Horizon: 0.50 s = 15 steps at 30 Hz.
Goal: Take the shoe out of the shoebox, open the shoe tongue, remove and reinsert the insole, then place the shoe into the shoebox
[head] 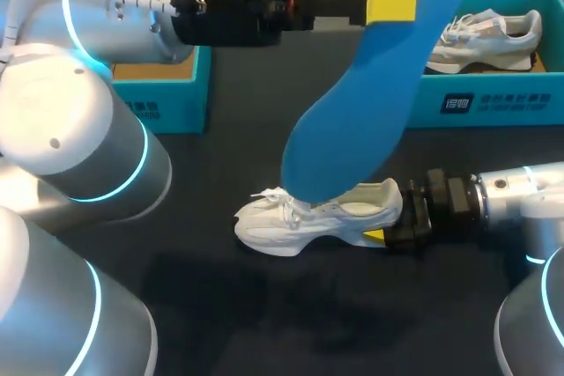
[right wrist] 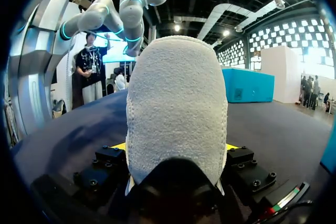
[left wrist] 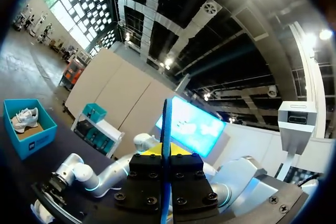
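Note:
A white shoe (head: 317, 216) lies on the dark table, toe to the left. My right gripper (head: 381, 233) is shut on its heel; in the right wrist view the heel (right wrist: 176, 103) fills the space between the fingers (right wrist: 176, 148). High above, my left gripper (head: 392, 6) is shut on the side edge of a long blue insole (head: 370, 94). The insole hangs down slanted, its lower end well above the shoe. In the left wrist view the insole (left wrist: 166, 124) shows edge-on between the fingers (left wrist: 166, 153).
A blue shoebox (head: 493, 99) stands at the back right with a second white shoe (head: 489, 31) inside. Another blue box (head: 163, 99) sits at the back left, partly behind my left arm. The table in front of the shoe is bare.

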Each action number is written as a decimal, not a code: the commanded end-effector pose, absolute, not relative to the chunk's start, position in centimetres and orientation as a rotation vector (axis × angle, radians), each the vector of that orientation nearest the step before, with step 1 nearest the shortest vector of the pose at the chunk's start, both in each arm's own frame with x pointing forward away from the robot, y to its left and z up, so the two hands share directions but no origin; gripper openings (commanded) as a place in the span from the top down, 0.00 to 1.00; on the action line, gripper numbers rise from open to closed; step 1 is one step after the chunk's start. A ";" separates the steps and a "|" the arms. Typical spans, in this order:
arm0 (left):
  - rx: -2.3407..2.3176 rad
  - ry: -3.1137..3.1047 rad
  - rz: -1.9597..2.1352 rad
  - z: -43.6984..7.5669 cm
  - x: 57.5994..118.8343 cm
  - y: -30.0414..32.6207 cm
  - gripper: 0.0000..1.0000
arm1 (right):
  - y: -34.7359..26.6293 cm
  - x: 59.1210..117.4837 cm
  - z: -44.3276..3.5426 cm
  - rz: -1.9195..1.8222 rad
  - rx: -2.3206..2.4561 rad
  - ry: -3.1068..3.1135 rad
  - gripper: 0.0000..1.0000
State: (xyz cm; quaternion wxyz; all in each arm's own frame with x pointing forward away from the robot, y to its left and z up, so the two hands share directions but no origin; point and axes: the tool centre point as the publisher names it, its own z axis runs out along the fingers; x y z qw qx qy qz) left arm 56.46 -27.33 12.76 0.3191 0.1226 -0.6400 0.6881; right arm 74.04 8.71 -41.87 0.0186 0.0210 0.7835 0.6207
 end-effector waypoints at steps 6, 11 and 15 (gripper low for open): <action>0.326 -1.687 1.809 12.9 55.8 -26.7 1.00 | 8.8 74.0 -42.1 1.925 0.065 2.432 1.00; 0.346 -1.685 1.799 12.7 55.9 -26.6 1.00 | 8.8 74.0 -42.1 1.925 0.065 2.432 1.00; 0.357 -1.685 1.796 12.6 56.0 -26.5 1.00 | 8.8 74.0 -42.1 1.925 0.065 2.432 1.00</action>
